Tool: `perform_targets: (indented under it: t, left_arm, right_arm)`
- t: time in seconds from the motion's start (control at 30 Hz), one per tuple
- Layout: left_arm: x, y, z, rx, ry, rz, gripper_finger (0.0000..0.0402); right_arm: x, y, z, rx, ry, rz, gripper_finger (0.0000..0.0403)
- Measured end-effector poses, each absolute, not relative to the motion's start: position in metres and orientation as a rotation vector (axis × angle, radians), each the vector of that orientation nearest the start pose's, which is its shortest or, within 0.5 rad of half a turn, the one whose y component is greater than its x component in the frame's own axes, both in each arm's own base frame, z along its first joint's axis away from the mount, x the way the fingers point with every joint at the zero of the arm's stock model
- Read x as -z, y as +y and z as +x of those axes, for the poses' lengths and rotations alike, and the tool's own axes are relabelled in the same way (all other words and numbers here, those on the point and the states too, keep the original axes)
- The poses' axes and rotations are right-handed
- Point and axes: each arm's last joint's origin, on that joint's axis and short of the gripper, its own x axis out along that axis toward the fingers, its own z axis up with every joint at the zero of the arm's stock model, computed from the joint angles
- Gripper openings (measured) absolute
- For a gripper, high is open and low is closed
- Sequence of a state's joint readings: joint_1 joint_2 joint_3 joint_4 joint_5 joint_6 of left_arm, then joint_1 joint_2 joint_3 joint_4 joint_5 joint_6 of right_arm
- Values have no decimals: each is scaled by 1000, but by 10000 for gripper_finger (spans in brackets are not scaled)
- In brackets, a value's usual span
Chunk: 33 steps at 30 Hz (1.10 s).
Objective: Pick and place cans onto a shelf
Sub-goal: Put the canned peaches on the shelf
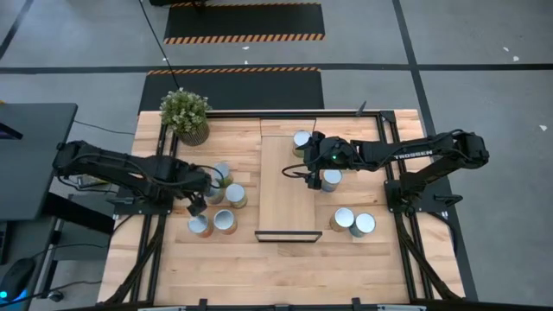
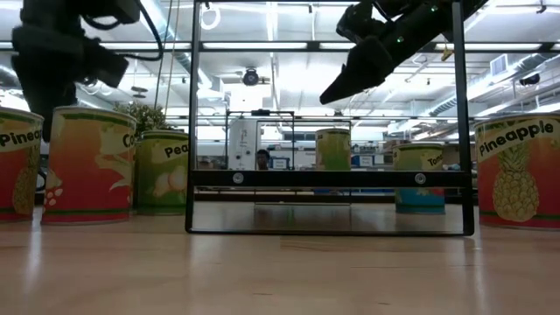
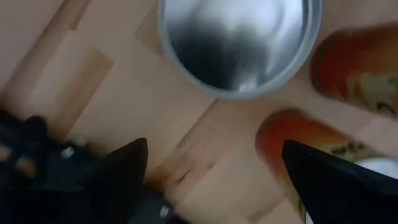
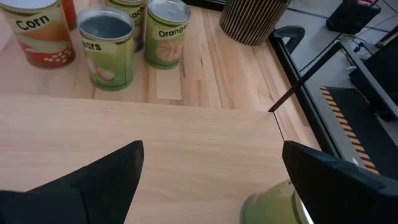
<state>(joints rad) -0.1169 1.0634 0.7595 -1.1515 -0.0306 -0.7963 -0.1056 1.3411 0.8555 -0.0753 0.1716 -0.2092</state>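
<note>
The left gripper (image 3: 214,174) looks down on the wooden tabletop (image 3: 124,93), and its two dark fingers (image 3: 124,165) stand wide apart with bare wood between them. Ahead of the fingers stands a can with a shiny silver top (image 3: 239,40) — only part of its round lid is in view. Beside it stands a second can with an orange-red side (image 3: 357,65), and a third can of the same colour (image 3: 292,140) lies nearest to one finger, perhaps touching it — the view is too blurred to say. No can is between the fingers.
</note>
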Motion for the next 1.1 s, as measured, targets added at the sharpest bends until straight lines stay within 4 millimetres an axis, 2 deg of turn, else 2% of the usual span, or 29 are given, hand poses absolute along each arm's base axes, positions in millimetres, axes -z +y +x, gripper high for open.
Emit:
perform_targets:
  t: [0.37, 0.63, 0.8, 1.1]
  left_arm:
    - [-207, -12, 178, -508, 1257, -495, 378]
    - [-192, -12, 188, -564, 1313, -472, 372]
    - [-190, -9, 191, -619, 1287, -476, 349]
    - [-192, -6, 199, -591, 1211, -474, 326]
  right_arm:
    - [-249, -35, 285, 198, 572, -209, 391]
    - [-249, -35, 285, 198, 571, -208, 391]
    - [-249, -35, 285, 200, 569, -196, 391]
    - [-249, -35, 285, 200, 570, -193, 391]
